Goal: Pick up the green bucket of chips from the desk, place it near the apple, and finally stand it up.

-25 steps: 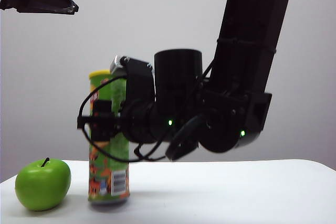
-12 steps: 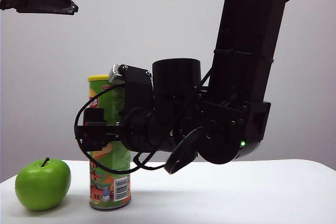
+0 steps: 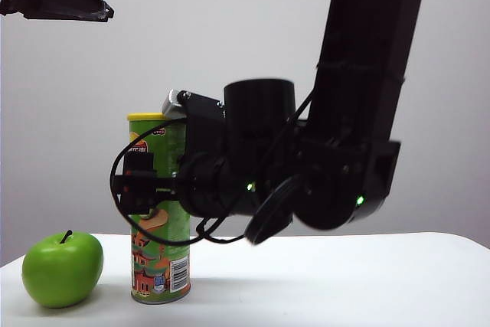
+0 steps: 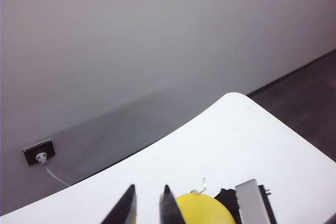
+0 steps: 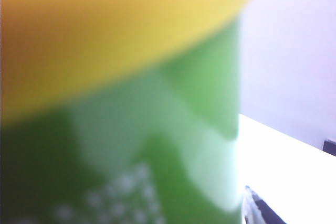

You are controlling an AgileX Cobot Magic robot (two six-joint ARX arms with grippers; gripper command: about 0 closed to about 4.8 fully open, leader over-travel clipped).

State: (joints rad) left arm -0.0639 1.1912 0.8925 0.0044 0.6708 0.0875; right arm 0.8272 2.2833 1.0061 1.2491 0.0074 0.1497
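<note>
Green bucket of chips upright on the desk, just beside the apple.

In the exterior view the right gripper sits level at the can's middle, jaws spread after letting go; the right wrist view adds only blurred green wall and yellow lid. The left wrist view shows the left gripper, high above, jaws narrowly parted on nothing.

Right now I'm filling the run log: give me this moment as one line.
green chip can: upright on desk, beside apple | right gripper: open, at can | left gripper: raised, apart from can
</note>
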